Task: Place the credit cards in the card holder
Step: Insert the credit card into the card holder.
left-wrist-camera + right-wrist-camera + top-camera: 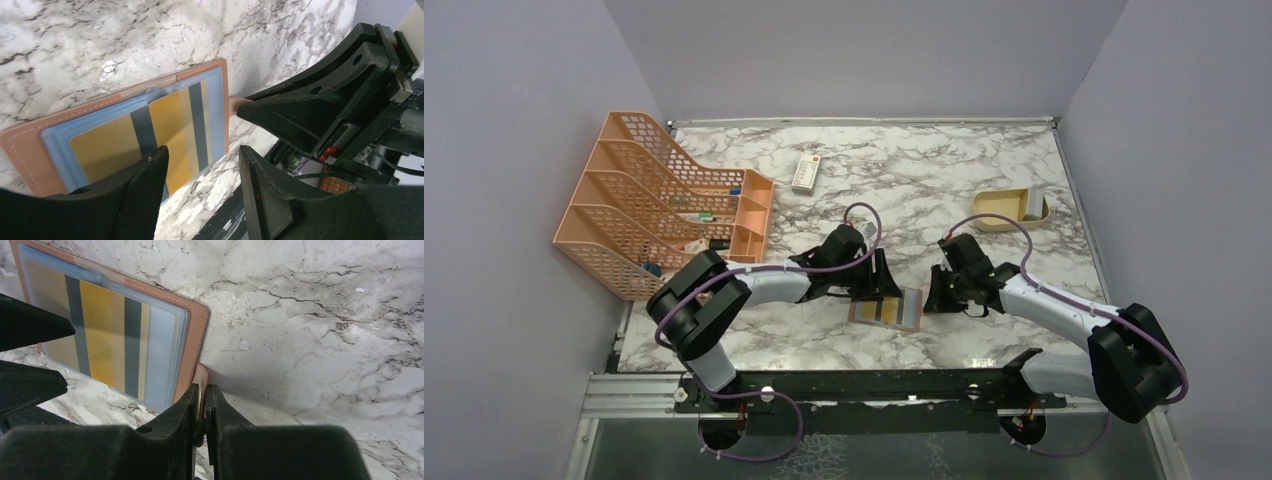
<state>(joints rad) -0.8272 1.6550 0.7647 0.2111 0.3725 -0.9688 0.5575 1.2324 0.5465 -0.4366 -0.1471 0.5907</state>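
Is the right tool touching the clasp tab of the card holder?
Touching. The right wrist view shows the right tool closed on the brown clasp tab of the card holder, with no gap.

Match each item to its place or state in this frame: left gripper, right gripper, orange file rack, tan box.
Items:
1. left gripper
2. right gripper
3. orange file rack
4. tan box

Places or states:
A. at the left edge of the table
B. shut on the clasp tab of the card holder
C. toward the table's far right
D. open, above the credit cards in the card holder

Pairs: 1-D, 2-B, 3-A, 4-C
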